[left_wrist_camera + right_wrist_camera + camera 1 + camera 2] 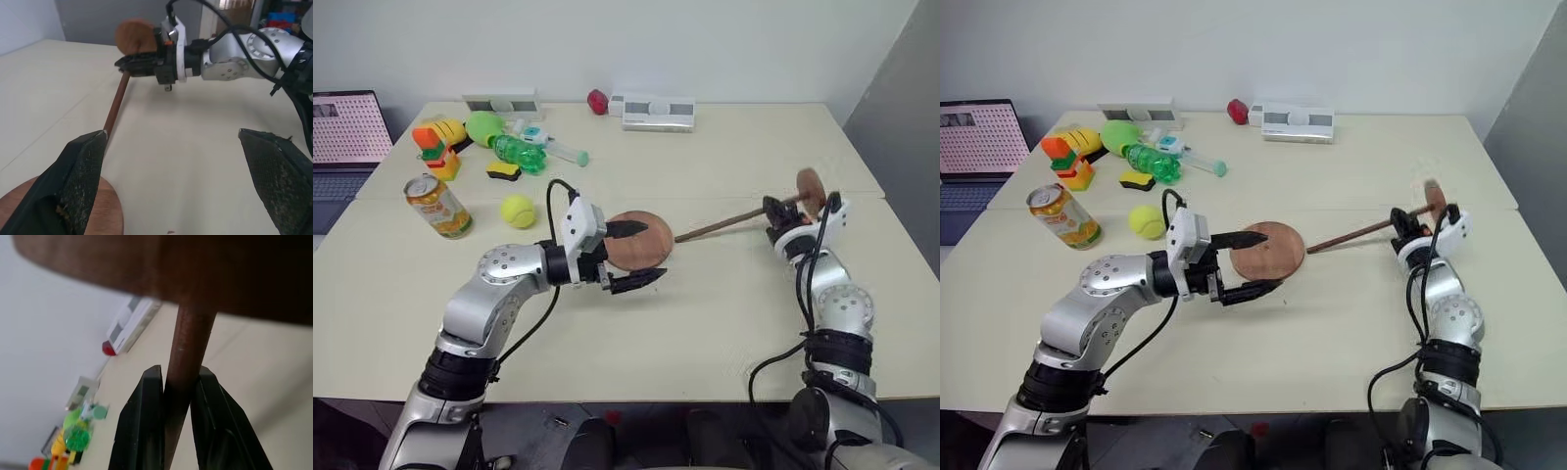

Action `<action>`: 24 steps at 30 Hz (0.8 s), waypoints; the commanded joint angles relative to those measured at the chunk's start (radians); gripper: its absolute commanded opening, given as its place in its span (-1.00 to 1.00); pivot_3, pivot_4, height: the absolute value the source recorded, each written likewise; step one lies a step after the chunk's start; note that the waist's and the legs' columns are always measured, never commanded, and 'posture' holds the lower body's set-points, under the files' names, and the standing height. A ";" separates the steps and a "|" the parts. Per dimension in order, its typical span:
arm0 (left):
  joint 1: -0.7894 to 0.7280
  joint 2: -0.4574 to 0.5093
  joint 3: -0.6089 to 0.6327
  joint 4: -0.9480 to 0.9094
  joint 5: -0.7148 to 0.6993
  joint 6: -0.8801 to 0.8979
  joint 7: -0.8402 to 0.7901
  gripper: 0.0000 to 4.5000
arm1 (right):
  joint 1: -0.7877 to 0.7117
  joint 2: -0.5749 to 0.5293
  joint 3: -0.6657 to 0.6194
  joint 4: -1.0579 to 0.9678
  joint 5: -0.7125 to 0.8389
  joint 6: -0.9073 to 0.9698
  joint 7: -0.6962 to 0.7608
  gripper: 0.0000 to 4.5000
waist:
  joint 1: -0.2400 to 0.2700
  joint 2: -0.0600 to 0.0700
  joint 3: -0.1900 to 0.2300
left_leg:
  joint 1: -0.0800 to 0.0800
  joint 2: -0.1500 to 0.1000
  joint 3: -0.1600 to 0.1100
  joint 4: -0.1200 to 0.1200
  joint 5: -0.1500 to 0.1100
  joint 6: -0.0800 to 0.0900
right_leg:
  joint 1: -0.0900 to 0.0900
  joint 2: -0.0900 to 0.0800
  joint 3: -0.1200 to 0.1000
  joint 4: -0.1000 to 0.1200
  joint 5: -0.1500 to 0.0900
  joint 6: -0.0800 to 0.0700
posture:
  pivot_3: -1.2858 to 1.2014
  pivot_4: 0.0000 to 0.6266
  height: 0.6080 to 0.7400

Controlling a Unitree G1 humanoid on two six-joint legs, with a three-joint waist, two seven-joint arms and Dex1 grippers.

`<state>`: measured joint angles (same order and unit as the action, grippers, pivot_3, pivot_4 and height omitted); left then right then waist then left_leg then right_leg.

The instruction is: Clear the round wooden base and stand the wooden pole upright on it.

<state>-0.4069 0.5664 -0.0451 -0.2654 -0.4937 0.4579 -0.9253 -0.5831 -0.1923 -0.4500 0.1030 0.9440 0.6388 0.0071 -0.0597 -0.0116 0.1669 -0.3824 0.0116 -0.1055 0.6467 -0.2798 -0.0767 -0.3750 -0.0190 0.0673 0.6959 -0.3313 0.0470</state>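
The left gripper (631, 257) hangs wide open over the base (639, 241), which lies bare. The right gripper (1401, 226) is clamped on the pole (1356, 234) near its disc; so close to one end, the pole may swing or slip.

Round wooden base (641, 241) and wooden pole (720, 227): smooth, matt reddish-brown wood. Surface (705, 323): matt cream laminate. Left tool (634, 257): black fingers (80, 176) with rough, grainy pads.
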 commanded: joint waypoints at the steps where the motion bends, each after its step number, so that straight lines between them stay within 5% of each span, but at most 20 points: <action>1: 0.066 0.026 0.093 -0.072 -0.016 -0.007 0.045 1.00 | -0.103 -0.052 0.072 -0.177 -0.020 0.048 -0.028 -0.83 | -0.007 0.001 0.001 | 0.000 0.000 0.001 0.000 0.000 0.000 | -0.001 0.000 0.001 0.000 0.000 0.000 | 0.03 -0.52 1.00; 10: 0.421 -0.124 0.191 -0.232 0.063 -0.092 0.320 1.00 | -0.260 -0.095 0.479 -0.251 -0.324 0.004 0.164 -0.83 | -0.020 0.001 0.000 | -0.002 0.001 0.000 -0.001 0.000 0.000 | -0.003 -0.001 0.001 -0.001 0.000 0.000 | 0.03 -0.52 1.00; 24: 0.521 -0.200 0.165 -0.282 0.107 -0.124 0.447 1.00 | -0.274 0.014 0.513 -0.142 -0.413 -0.005 0.269 -0.83 | 0.002 0.000 0.000 | -0.003 0.000 0.000 -0.001 0.000 0.000 | -0.003 -0.002 0.000 -0.001 0.000 0.000 | 0.03 -0.52 1.00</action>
<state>0.1119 0.3622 0.1037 -0.5041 -0.3794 0.3453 -0.4881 -0.8510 -0.1829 0.0629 -0.0227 0.5480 0.6627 0.2538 -0.0573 -0.0117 0.1666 -0.3853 0.0116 -0.1054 0.6460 -0.2799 -0.0766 -0.3783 -0.0204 0.0672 0.6947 -0.3312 0.0471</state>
